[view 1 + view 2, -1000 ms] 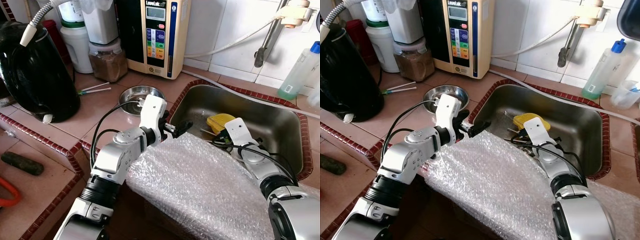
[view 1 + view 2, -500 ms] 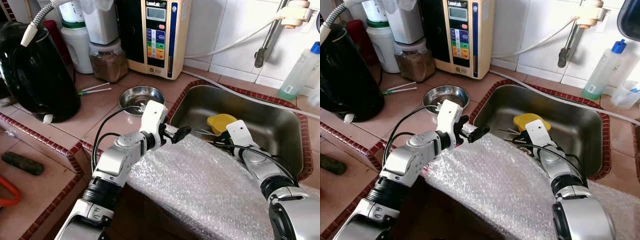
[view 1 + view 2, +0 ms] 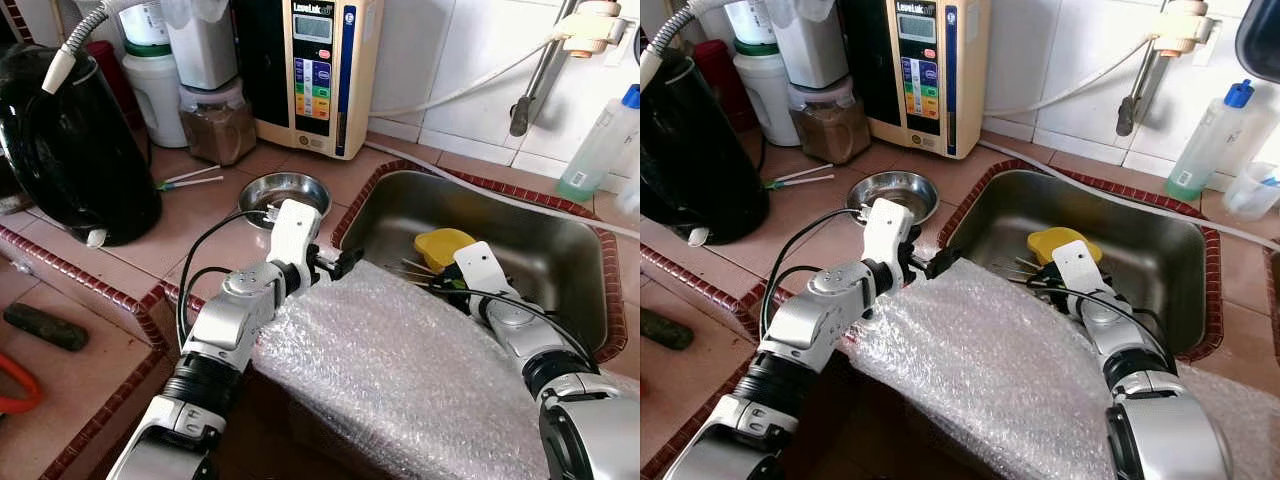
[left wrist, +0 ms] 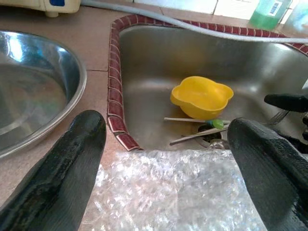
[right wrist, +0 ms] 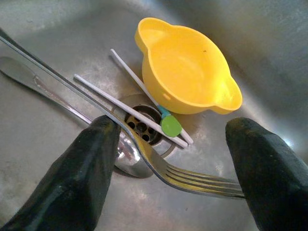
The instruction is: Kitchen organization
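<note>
Terracotta tiles cover the tabletop (image 3: pixel 215 215), which holds a steel sink (image 3: pixel 560 250) edged in dark red brick trim, with white wall tiles behind. Across the sink's near edge lies a sheet of bubble wrap (image 3: pixel 400 370), and both arms reach over it. The left pincer (image 4: pixel 163 168) hovers released above the wrap's far edge at the sink's left corner, its two black fingers (image 4: pixel 72 163) spread wide and holding nothing; just beside it on the tabletop sits a shallow steel dish (image 3: pixel 284 188). The right pincer (image 5: pixel 173 168) is down inside the sink, also released, its fingers apart on either side of the drain (image 5: pixel 142 122). Directly ahead of it lies a yellow bowl (image 5: pixel 185 67) on the sink floor, with two white chopsticks (image 5: pixel 130 108) resting across the drain and touching the bowl's side. A fork (image 5: pixel 192 175) lies between the right pincer's fingers, its tines close to the right-hand one, and a spoon (image 5: pixel 122 156) rests under it beside the drain. Beyond the left pincer stand a black kettle (image 3: pixel 70 150), a jar of brown powder (image 3: pixel 215 122) and a cream water purifier (image 3: pixel 315 70).
</note>
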{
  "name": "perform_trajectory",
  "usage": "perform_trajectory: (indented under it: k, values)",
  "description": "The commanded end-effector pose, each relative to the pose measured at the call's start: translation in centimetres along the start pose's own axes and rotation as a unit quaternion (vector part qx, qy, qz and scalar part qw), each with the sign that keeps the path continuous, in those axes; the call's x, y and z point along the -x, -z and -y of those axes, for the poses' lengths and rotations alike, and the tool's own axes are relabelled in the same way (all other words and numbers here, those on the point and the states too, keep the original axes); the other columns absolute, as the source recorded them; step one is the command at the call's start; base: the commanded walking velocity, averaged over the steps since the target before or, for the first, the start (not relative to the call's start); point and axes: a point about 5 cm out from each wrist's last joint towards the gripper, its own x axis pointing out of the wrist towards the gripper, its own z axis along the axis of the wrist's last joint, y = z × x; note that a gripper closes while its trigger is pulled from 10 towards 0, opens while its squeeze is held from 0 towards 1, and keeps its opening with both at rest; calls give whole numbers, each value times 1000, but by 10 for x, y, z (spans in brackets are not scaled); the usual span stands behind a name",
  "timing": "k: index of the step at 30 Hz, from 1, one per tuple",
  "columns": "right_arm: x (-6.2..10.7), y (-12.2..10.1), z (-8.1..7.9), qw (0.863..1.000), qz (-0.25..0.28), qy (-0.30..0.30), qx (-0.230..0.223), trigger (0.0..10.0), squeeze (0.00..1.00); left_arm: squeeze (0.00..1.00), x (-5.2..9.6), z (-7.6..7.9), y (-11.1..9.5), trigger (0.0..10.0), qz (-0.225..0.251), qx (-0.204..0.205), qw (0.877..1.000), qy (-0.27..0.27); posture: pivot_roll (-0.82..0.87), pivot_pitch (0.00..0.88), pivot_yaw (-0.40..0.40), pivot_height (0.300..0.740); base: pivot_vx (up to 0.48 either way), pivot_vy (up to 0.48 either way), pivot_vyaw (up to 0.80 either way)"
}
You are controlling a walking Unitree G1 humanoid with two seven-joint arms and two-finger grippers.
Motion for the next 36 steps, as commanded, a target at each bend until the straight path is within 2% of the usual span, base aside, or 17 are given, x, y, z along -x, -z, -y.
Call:
perform_trajectory:
  k: [1, 5, 8, 10, 12, 16, 17, 19, 20, 24, 26, 27, 28, 29, 33, 34, 36]
  values:
    - [3, 26, -12, 999, -46, -24, -6, 10000, 1000, 1000, -2, 0, -4, 10000, 5, -10, 1000, -4, 79, 0, 39, 740, 0, 0, 0]
    - [3, 26, -19, 997, -45, -57, -8, 10000, 1000, 1000, -3, 0, -5, 10000, 6, -12, 1000, -4, 79, 0, 37, 740, 0, 0, 0]
    - [2, 7, -6, 1000, 20, -8, -22, 10000, 1000, 1000, -3, 0, -6, 10000, 9, -13, 1000, -7, 81, 0, 37, 740, 0, 0, 0]
    - [2, 3, -4, 999, 30, -4, -22, 10000, 1000, 1000, -3, 0, -6, 10000, 9, -13, 1000, -8, 80, 0, 38, 740, 0, 0, 0]
    - [1, -1, -12, 999, 36, -31, 7, 10000, 1000, 1000, -3, -1, -6, 10000, 14, -12, 1000, -13, 76, 0, 39, 740, 0, 0, 0]
    - [0, -1, -9, 999, 32, -16, -11, 10000, 1000, 1000, -5, 0, -7, 10000, 14, -15, 1000, -17, 77, 0, 38, 740, 0, 0, 0]
    - [0, 0, -9, 999, 28, -16, -12, 10000, 1000, 847, -5, 0, -7, 10000, 14, -15, 1000, -18, 77, 0, 36, 740, 0, 0, 0]
    - [1, 4, -11, 999, 19, -24, -25, 10000, 1000, 278, -5, 0, -7, 10000, 14, -15, 1000, -21, 77, 0, 35, 740, 0, 0, 0]
    - [1, 6, -14, 999, 16, -33, -30, 10000, 1000, 90, -5, -1, -7, 10000, 14, -16, 1000, -22, 75, 0, 35, 740, 0, 0, 0]
    - [1, -4, -6, 998, 58, 1, -40, 10000, 1000, 0, -5, -3, -6, 10000, 15, -15, 999, -31, 73, 0, 35, 740, 0, 0, 0]
    - [2, -18, -7, 993, 107, -5, -49, 10000, 1000, 0, -4, -13, -12, 10000, 36, -8, 997, -72, 72, 0, 35, 740, 0, 0, 0]
    - [2, -23, -8, 991, 122, -8, -50, 10000, 745, 0, -3, -18, -15, 10000, 44, -8, 995, -91, 72, 0, 35, 740, 0, 0, 0]
    - [2, -23, -8, 991, 122, -8, -50, 10000, 745, 0, -3, -18, -15, 10000, 44, -8, 995, -91, 72, 0, 35, 740, 0, 0, 0]
    - [3, -30, -11, 987, 147, -17, -57, 10000, 0, 0, -1, -27, -18, 10000, 56, -6, 991, -122, 72, 0, 34, 740, 0, 0, 0]
    - [9, -53, -28, 969, 231, -68, -62, 10000, 0, 0, 5, -57, -24, 10000, 65, 14, 977, -203, 73, 0, 34, 740, 0, 0, 0]
    - [9, -53, -28, 969, 231, -68, -62, 10000, 0, 0, 5, -57, -24, 10000, 65, 14, 977, -203, 73, 0, 34, 740, 0, 0, 0]
    - [15, -64, -40, 953, 281, -103, -52, 10000, 0, 0, 7, -68, -27, 10000, 66, 34, 968, -239, 70, 0, 36, 740, 0, 0, 0]
